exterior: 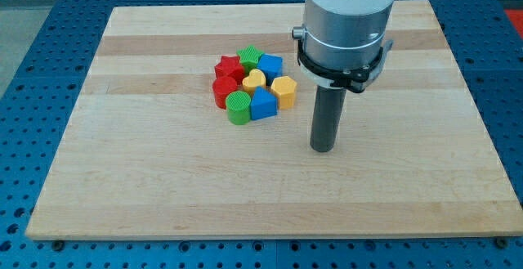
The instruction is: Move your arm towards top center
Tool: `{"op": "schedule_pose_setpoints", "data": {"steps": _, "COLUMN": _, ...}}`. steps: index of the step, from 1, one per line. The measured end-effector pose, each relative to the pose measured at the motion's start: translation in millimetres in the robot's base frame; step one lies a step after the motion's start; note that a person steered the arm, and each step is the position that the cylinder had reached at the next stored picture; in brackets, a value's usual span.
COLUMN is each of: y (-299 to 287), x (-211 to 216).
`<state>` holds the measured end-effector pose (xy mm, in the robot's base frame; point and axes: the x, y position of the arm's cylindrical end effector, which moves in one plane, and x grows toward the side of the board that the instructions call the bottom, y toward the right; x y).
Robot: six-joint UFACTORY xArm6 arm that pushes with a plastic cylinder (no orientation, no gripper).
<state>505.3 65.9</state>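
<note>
My tip point(323, 149) rests on the wooden board point(163, 179), right of centre and a little below the middle. A tight cluster of blocks lies to its upper left: a red star point(229, 67), a green star point(250, 56), a blue block point(270, 65), a yellow heart-like block point(254, 79), a yellow hexagon point(283, 91), a red block point(223, 89), a green cylinder point(239, 107) and a blue block point(263, 103). The tip stands apart from them, about a block's width right of and below the yellow hexagon.
The arm's wide grey and white body point(347, 24) rises above the rod and hides part of the board's top right. A blue perforated table point(33, 24) surrounds the board on all sides.
</note>
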Motion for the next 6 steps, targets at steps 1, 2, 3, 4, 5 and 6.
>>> {"op": "schedule_pose_setpoints", "data": {"steps": 1, "y": 3, "x": -9}}
{"op": "schedule_pose_setpoints", "data": {"steps": 2, "y": 24, "x": -83}}
{"op": "schedule_pose_setpoints", "data": {"steps": 3, "y": 32, "x": -119}}
{"op": "schedule_pose_setpoints", "data": {"steps": 4, "y": 32, "x": -122}}
{"op": "schedule_pose_setpoints", "data": {"steps": 5, "y": 22, "x": -160}}
{"op": "schedule_pose_setpoints", "data": {"steps": 6, "y": 17, "x": -160}}
